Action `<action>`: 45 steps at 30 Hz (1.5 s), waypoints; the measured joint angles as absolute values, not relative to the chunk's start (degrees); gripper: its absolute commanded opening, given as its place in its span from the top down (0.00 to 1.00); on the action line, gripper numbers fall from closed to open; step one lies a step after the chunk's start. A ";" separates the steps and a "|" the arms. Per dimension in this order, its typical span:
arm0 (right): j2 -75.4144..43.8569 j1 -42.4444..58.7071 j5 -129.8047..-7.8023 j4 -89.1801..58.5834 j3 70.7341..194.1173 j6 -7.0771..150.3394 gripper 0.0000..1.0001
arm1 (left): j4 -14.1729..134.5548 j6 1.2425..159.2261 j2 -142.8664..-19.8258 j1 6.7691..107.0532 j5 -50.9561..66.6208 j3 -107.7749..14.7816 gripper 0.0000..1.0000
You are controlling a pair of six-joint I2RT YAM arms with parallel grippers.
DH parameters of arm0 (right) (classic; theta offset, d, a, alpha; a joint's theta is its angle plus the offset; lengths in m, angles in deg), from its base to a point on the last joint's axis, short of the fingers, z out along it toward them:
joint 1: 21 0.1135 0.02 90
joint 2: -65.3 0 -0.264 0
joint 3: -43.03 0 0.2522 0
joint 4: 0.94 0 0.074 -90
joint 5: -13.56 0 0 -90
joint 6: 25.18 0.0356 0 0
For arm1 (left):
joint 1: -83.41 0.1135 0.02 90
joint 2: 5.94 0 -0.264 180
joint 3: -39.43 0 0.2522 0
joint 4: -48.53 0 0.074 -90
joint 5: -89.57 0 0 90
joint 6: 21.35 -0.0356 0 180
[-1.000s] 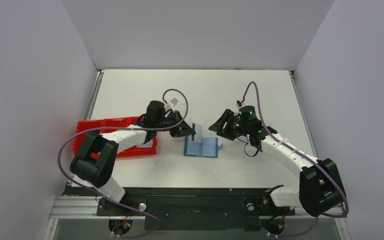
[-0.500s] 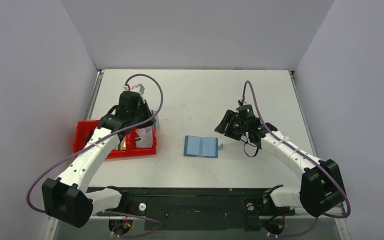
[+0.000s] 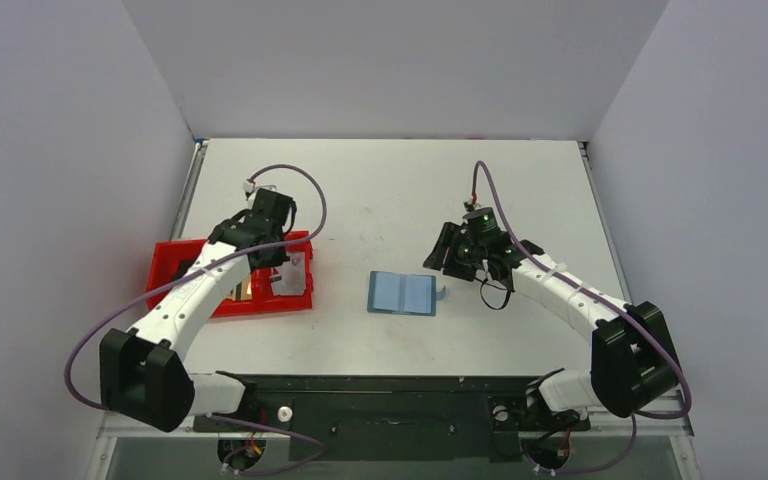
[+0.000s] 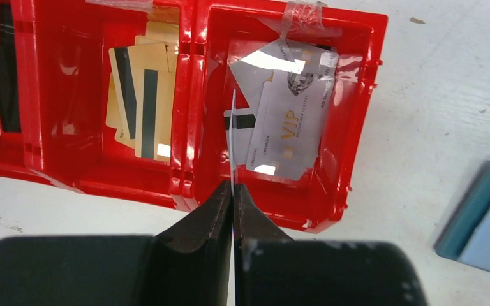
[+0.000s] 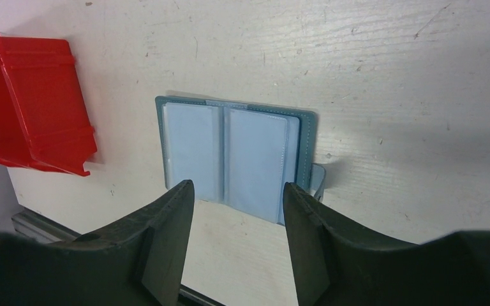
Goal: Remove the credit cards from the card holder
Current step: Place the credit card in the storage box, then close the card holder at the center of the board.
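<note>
In the top view, the left arm is stretched from its base at the lower left up to the red tray [image 3: 175, 265] at the left middle. Its wrist is bent down so that the left pincer [image 3: 282, 258] is held over the tray's right-hand compartment. The right arm is reached from the lower right towards the centre, and the right pincer [image 3: 444, 252] is poised just right of the card holder [image 3: 403, 293]. The holder lies open and flat on the worktop [image 3: 400, 190], well apart from the tray.

In the left wrist view, the left pincer [image 4: 233, 188] is seen pinched tight on a thin card [image 4: 232, 137]. The card is held edge-on above the right-hand compartment, where grey cards [image 4: 287, 121] lie. Tan cards [image 4: 137, 102] lie in the middle compartment.

In the right wrist view, the right pincer [image 5: 237, 188] is held partly spread, gripping nothing, above the lower edge of the card holder [image 5: 230, 150], whose two pale sleeves face up.
</note>
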State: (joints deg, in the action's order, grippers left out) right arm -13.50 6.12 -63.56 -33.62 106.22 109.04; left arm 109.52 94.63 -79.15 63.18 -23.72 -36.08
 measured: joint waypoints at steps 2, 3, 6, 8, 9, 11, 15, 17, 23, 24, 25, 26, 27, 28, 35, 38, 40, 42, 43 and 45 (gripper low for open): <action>-13.50 6.12 -63.12 -33.62 106.24 108.87 0.50 | 108.93 94.46 -81.71 63.18 -24.53 -36.08 1.00; -13.50 6.12 -62.95 -33.64 106.22 108.76 0.50 | 108.58 94.41 -83.08 63.16 -24.72 -36.06 1.00; -13.50 6.12 -62.62 -33.62 106.22 108.45 0.51 | 107.31 94.48 -86.87 63.16 -25.40 -35.89 1.00; -13.50 6.12 -62.47 -33.64 106.22 108.19 0.51 | 106.26 94.61 -88.79 63.16 -25.77 -35.43 1.00; -13.50 6.12 -62.47 -33.62 106.22 107.99 0.50 | 105.78 94.76 -89.55 63.16 -25.82 -35.17 1.00; -13.50 6.12 -62.47 -33.64 106.22 107.62 0.50 | 104.88 95.07 -91.32 63.16 -25.99 -34.55 1.00; -13.46 6.12 -62.47 -33.71 106.22 107.12 0.50 | 103.55 95.42 -94.01 63.16 -25.95 -33.68 0.93; -13.35 6.12 -62.49 -33.88 106.22 106.86 0.50 | 103.03 95.46 -94.73 63.16 -25.93 -33.66 0.84; -12.78 6.12 -62.60 -34.73 106.22 106.12 0.50 | 101.76 95.44 -94.89 63.16 -25.31 -33.66 0.64; -12.78 6.12 -62.73 -34.91 106.22 105.96 0.50 | 101.71 95.44 -94.78 63.16 -25.16 -33.66 0.63; -12.78 6.12 -62.93 -35.17 106.22 105.92 0.50 | 101.67 95.40 -94.65 63.16 -24.90 -33.66 0.60; -12.78 6.16 -63.17 -35.39 106.22 105.87 0.50 | 101.69 95.37 -94.45 63.16 -24.61 -33.66 0.59; -12.78 6.36 -63.45 -35.63 106.24 105.79 0.50 | 101.69 95.37 -94.03 63.16 -24.20 -33.66 0.58; -12.78 6.47 -63.82 -35.92 106.24 105.74 0.49 | 101.69 95.33 -93.40 63.16 -23.80 -33.66 0.58; -12.80 9.86 -67.23 -38.04 107.38 105.77 0.49 | 101.74 94.98 -87.54 63.16 -19.26 -35.04 0.55; -13.15 12.89 -69.09 -38.45 108.95 106.03 0.49 | 101.30 94.96 -85.12 63.16 -15.76 -35.47 0.54; -14.07 14.97 -70.31 -38.49 110.22 106.36 0.48 | 100.82 95.11 -83.63 63.16 -12.37 -35.47 0.54; -16.06 17.40 -71.56 -38.43 111.82 106.84 0.49 | 99.77 95.53 -82.69 63.16 -8.77 -35.43 0.54; -17.37 18.49 -72.17 -38.41 112.65 107.12 0.49 | 98.83 95.96 -82.25 63.16 -6.56 -35.30 0.54; -20.19 20.37 -73.70 -38.43 114.13 107.56 0.49 | 96.58 96.97 -81.38 63.09 -2.45 -34.40 0.54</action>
